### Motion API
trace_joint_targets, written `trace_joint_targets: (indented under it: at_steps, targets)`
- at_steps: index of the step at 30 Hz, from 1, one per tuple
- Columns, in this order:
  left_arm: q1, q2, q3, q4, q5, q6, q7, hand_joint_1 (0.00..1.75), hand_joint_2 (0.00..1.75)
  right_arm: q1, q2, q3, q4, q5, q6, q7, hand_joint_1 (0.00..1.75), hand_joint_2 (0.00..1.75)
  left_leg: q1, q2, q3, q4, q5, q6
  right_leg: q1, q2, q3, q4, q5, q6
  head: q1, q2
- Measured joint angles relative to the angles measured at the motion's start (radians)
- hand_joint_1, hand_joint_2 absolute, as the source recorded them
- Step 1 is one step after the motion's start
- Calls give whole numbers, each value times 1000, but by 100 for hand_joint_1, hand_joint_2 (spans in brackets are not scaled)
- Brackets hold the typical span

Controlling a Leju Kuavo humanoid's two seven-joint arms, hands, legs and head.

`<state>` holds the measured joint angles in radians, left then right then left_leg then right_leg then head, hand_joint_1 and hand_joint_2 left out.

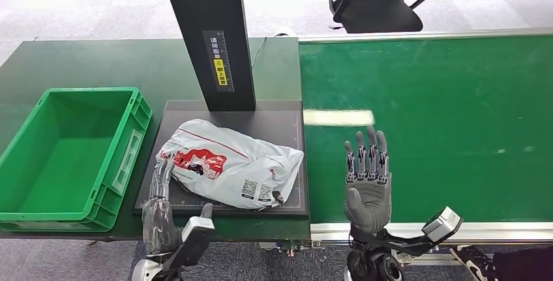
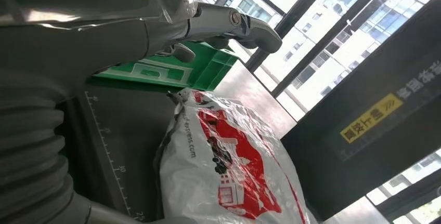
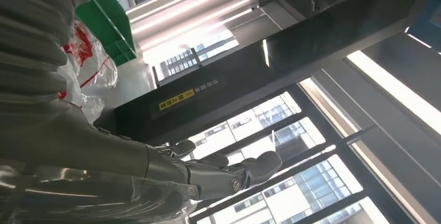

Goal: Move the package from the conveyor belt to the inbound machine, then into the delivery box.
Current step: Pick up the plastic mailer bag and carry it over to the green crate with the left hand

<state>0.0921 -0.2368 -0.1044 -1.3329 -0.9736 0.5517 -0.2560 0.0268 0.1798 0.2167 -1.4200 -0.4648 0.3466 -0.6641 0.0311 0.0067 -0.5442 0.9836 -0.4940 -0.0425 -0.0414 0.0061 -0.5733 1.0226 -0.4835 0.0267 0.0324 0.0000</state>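
Note:
A white plastic package with a red print lies flat on the black platform of the inbound machine, under its dark upright column. My left hand stands at the platform's near left corner, fingers extended beside the package's left end, holding nothing. In the left wrist view the package lies below the fingers. My right hand hovers open, fingers spread, over the green conveyor belt to the right of the platform. The green delivery box stands empty at the left.
A black office chair stands beyond the belt. The dark green table carries the box and the machine. The belt's near metal rail runs along the front.

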Motion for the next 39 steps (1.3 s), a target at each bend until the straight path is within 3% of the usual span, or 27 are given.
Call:
trace_joint_targets:
  at_steps: [5,12,28,29,32,33,39]
  targets:
    - [-108,23,-93,130,-125,-11,91,0,175,-23,13,-27,23,-21,29,27,0,175,0,1,1,0,0,0,0,0,0,0,0,0,0,0]
    - [-201,35,-175,272,-140,-38,102,0,175,-17,26,-56,40,-24,39,35,0,175,0,1,0,0,0,0,0,1,-1,0,0,0,0,0]
    - [-365,35,-216,539,-95,-42,95,3,175,6,42,-94,42,-25,60,49,0,175,0,2,0,0,0,0,0,1,-1,0,0,0,0,0]
    - [-371,34,-216,551,-91,-38,92,26,175,6,42,-96,43,-25,62,51,0,175,0,2,-1,0,0,0,0,1,-1,0,0,0,0,0]
    - [-379,33,-216,578,-83,-32,86,127,175,3,42,-99,49,-25,64,55,0,175,0,2,-1,0,0,0,0,1,-1,0,0,0,0,0]
    - [-381,32,-216,585,-81,-31,84,141,175,1,42,-100,51,-25,64,56,0,175,0,1,-1,0,0,0,0,1,-1,0,0,0,0,0]
    - [-391,32,-216,604,-65,-29,71,162,175,-12,44,-106,69,-30,65,58,0,175,0,1,-1,0,0,0,0,1,-1,0,0,0,0,0]
